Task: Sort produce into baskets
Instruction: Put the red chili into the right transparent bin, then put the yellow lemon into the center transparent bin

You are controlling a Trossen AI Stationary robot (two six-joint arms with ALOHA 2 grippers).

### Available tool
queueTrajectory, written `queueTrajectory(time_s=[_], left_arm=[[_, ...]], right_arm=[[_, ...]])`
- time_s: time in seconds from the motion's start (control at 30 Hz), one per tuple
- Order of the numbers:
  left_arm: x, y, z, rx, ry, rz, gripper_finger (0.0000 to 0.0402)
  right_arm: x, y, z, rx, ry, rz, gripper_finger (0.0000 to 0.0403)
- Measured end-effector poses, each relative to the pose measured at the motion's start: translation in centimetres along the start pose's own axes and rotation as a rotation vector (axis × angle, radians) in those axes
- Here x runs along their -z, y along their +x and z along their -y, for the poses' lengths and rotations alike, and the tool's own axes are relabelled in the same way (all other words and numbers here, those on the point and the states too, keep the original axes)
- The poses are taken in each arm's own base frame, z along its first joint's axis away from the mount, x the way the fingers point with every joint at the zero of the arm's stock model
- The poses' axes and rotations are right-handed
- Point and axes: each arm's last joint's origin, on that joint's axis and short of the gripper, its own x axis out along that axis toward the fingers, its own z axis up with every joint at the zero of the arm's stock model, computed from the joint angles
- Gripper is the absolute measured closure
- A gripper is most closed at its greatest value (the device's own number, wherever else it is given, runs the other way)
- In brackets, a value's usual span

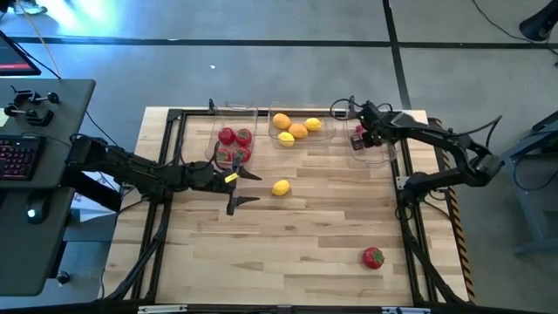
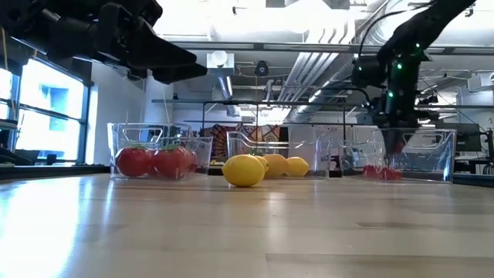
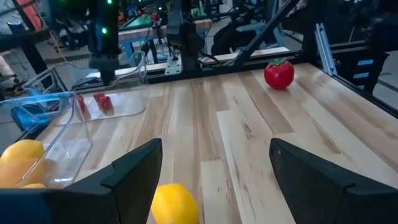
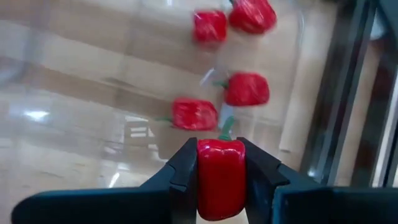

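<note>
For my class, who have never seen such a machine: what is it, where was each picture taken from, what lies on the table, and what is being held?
It is a robot with two dark arms, each ending in a two-finger gripper. One picture looks down from above, one looks level across the table, and two come from cameras on the wrists. Three clear bins stand at the far edge: tomatoes, citrus, small red peppers. A loose lemon and a loose tomato lie on the wood. The left gripper is open beside the lemon. The right gripper holds a pepper over the pepper bin.
</note>
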Motion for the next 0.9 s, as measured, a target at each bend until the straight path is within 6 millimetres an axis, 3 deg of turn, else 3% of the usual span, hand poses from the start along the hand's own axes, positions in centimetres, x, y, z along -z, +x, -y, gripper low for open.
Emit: queueTrajectory(time_s=[0.3,0.57,0.73,0.9], left_arm=[[0.0,0.0,0.0,-0.004,-0.001,0.001,0.0120],[0.0,0.0,0.0,-0.007,-0.004,-0.001,0.0120],[0.0,0.0,0.0,-0.008,-0.003,-0.003,0.0120],[0.0,0.0,-0.1,-0.009,0.004,-0.005,0.0120]], right_arm=[[1.1,1.8,1.4,0.008,0.056,-0.066,0.0317],[1.0,1.6,1.5,0.038,0.068,-0.053,0.0196],[0.2,0.4,1.2,0.038,0.022,-0.046,0.0130],[-0.6,-3.4,0.0,0.029,-0.081,0.045,0.0121]])
